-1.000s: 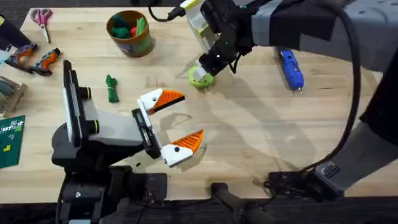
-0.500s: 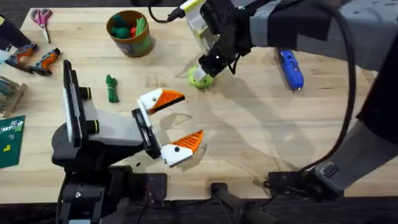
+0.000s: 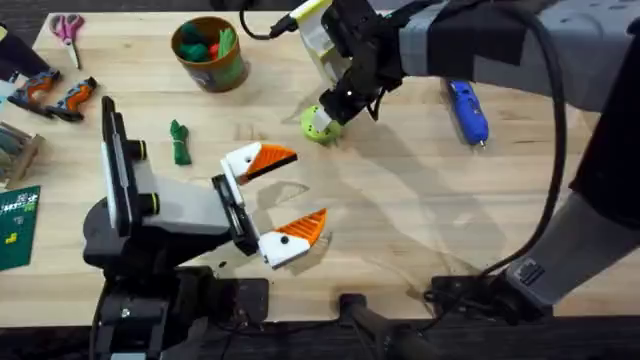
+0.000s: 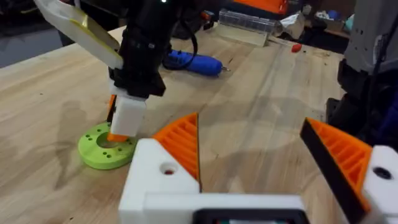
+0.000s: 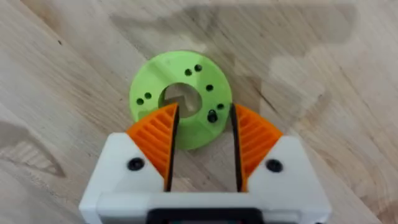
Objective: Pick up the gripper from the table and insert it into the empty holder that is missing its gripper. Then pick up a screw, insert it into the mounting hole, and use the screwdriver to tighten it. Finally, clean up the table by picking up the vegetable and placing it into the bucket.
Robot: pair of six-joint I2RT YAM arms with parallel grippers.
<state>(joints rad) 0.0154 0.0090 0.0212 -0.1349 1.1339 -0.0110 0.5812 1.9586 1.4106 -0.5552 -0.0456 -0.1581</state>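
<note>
Since all four white fingers carry orange tips, both pairs alike in the wrist views, I judge the insertion step done, though I cannot tell which tip was the loose one. Taking the green ring as the landmark and going from its far left: a green card lies at the table edge, and its white print is too small to read. No other label or brand can be made out.

The vegetable lies on the table well to the left of the ring, so the clean-up is not yet done. The bucket stands left of the ring and farther back, with toy food in it.

The left claw sits just left of the ring and nearer the bases, wide open and empty.

The right claw is down on the ring. Its fingers are a narrow gap apart, either side of a small dark screw on the ring's face, and not yet closed on it. Picking the screw looks like the step in hand.

The screwdriver lies well to the right of the ring, untouched, so tightening is left to do.
</note>
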